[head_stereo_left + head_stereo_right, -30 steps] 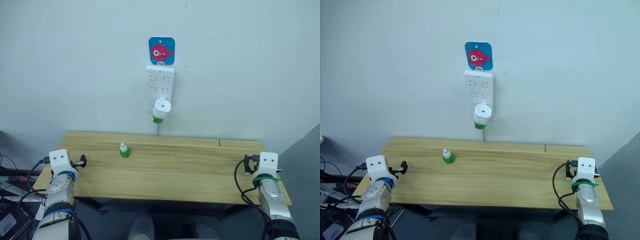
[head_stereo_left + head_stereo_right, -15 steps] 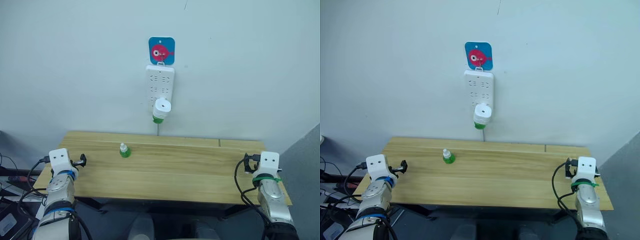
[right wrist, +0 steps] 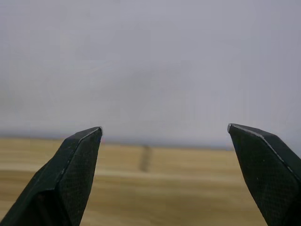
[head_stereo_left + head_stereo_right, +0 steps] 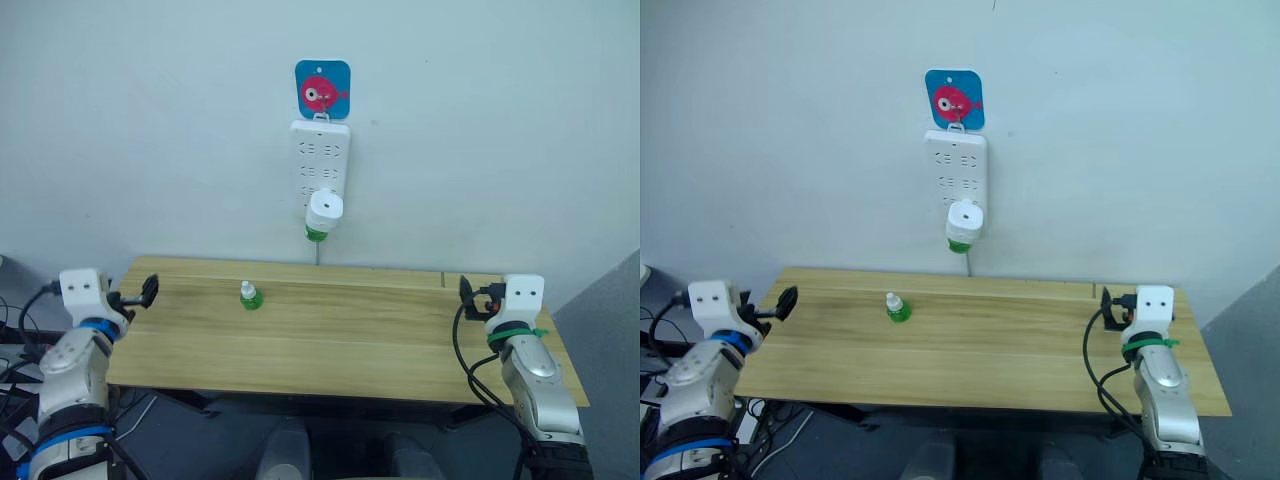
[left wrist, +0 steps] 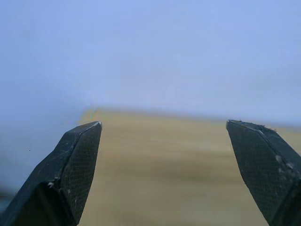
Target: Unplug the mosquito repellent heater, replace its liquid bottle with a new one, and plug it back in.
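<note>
Both arms are lifting: left jaws (image 4: 148, 290) and right jaws (image 4: 466, 291), wide open and empty, are hovering at opposite bench (image 4: 340, 340) ends. Heater (image 4: 323, 210) is hanging upright, plugged into the wall strip (image 4: 320, 160) above and between them, bottle (image 4: 316, 236) beneath it, neither arm clearly nearer; capped bottle (image 4: 248, 296) is standing nearer the left jaws.

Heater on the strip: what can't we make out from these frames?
- mosquito repellent heater: its plug, hidden behind its own body against the power strip, both eye views.
- its liquid bottle: only the green bottom peeks out; the heater covers the neck.
- new one: too small to read any label.
</note>
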`<action>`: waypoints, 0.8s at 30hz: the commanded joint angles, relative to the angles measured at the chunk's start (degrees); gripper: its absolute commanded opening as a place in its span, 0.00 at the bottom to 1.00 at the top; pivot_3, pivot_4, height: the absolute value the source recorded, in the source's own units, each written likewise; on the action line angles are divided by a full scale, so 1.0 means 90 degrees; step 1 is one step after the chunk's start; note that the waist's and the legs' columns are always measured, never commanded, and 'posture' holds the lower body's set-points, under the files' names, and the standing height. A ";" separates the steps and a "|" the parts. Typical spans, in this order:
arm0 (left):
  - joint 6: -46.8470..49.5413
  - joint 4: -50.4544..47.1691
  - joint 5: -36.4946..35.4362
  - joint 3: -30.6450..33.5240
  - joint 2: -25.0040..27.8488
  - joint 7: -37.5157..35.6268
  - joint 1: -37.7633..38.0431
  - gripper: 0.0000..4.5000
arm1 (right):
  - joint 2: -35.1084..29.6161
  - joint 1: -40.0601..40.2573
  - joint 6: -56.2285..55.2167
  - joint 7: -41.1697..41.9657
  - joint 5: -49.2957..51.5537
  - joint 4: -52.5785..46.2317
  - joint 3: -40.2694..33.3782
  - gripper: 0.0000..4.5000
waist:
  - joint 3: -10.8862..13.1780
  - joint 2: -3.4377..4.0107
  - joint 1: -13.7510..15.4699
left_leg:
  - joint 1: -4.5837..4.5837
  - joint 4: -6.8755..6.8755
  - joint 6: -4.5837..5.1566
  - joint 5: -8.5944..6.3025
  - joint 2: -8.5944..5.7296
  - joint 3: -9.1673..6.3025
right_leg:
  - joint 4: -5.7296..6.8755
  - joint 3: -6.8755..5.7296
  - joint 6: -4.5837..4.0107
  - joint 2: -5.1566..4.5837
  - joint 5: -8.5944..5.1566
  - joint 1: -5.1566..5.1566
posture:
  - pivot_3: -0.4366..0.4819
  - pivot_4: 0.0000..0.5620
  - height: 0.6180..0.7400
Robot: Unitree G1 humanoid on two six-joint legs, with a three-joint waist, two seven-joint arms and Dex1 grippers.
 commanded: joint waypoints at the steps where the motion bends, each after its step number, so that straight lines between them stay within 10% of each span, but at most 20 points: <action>1: 0.0732 -0.1113 -0.0473 -0.0393 0.0165 -0.0954 -0.0416 1.00 | -0.0188 -0.0189 0.0657 0.0452 0.0374 -0.0981 0.0252 0.99 | 0.0061 0.0003 0.0019 | 0.0000 0.0001 0.0000 0.0000 0.0000 -0.0002 | 0.0000 -0.0001 0.0000 0.0000 0.0000 0.0001 | 0.89 0.33 1.00; 7: 0.1369 -0.1431 -0.0485 -0.1183 -0.0013 -0.1653 -0.1706 0.67 | -0.0317 -0.0741 0.1261 0.0571 0.0454 -0.1394 0.0418 1.00 | 0.0121 -0.0010 -0.0027 | -0.0008 0.0004 0.0000 0.0000 -0.0001 -0.0009 | 0.0000 -0.0010 0.0001 0.0007 0.0000 -0.0004 | 0.85 0.32 1.00; 24: -0.0751 0.2676 0.0824 -0.2063 -0.0935 -0.3046 -0.4756 0.67 | -0.0166 -0.0874 0.2591 0.0491 0.0706 -0.2552 0.0713 1.00 | 0.0320 -0.0015 -0.0272 | -0.0066 0.0004 0.0004 0.0000 -0.0004 -0.0092 | -0.0009 -0.0084 0.0022 0.0016 0.0006 -0.0016 | 0.78 0.40 1.00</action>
